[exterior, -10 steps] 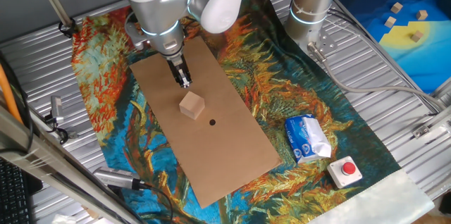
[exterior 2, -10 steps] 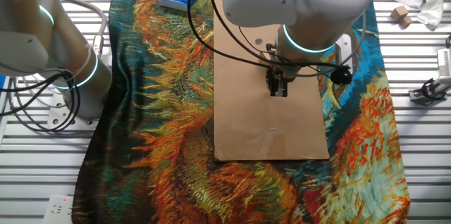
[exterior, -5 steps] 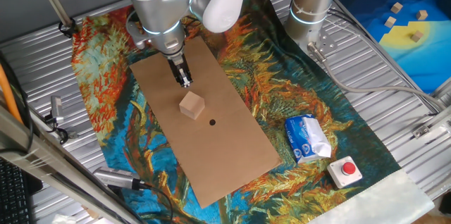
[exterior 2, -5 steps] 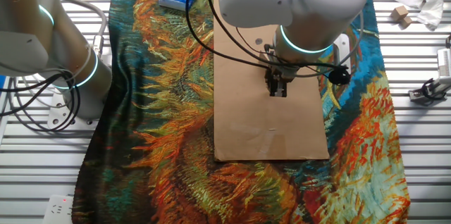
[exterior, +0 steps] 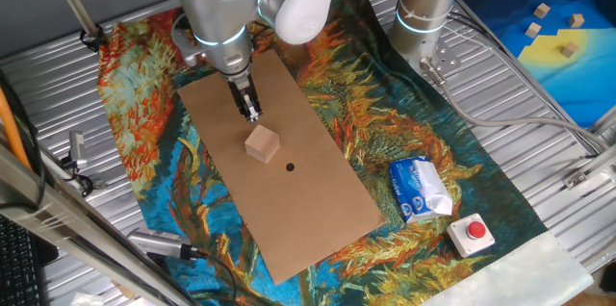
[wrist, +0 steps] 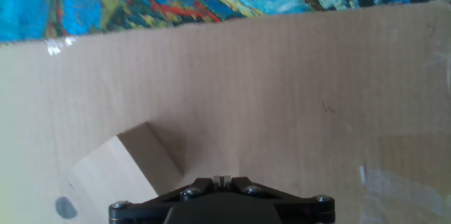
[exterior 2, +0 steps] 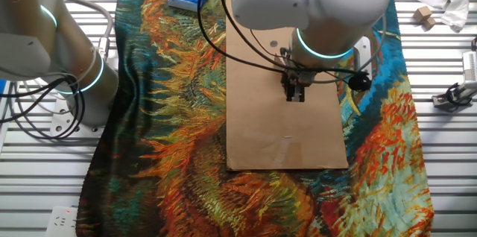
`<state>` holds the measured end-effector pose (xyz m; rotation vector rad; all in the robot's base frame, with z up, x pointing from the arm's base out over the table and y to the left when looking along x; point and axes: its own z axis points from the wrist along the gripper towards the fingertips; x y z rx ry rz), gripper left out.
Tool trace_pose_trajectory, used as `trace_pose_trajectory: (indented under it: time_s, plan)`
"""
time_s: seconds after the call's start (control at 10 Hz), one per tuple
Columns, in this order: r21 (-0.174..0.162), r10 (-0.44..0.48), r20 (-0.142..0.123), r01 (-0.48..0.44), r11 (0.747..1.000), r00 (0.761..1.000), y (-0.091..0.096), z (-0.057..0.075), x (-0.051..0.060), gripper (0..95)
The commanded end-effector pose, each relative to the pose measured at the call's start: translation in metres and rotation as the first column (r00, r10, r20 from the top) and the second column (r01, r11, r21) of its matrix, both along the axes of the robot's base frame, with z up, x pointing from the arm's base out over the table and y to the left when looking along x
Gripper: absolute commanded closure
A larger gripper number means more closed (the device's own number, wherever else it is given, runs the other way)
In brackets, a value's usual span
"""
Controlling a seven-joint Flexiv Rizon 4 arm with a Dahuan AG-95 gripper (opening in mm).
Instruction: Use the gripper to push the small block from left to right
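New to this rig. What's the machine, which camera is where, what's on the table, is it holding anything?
It is a silver-white robot arm ending in a narrow black gripper. Two pictures come from fixed cameras on different sides of the table; the third comes from a camera on the hand, looking down along the fingers. On a painted cloth lies a cardboard sheet. On it sits a small wooden block, with the gripper tip just behind it, low over the cardboard. Nothing is held; the fingers look closed together, for pushing. In the other fixed view the arm hides the block. Off the cardboard are a white-and-blue carton and a red button. A second arm column stands behind.
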<state>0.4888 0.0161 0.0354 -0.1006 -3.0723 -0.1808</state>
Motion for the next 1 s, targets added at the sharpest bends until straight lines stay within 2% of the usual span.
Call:
trace_pose_trajectory:
  time_s: [0.1,0.8,1.0]
  plan:
    - [-0.004,-0.024,-0.026,0.024,1.000,0.999,0.010,0.003,0.009,95.0]
    - [-0.005,-0.075,-0.047,0.075,0.997,0.996,0.044,0.005,0.032,95.0]
    - [0.009,-0.079,-0.045,0.080,0.997,0.996,0.045,0.003,0.033,95.0]
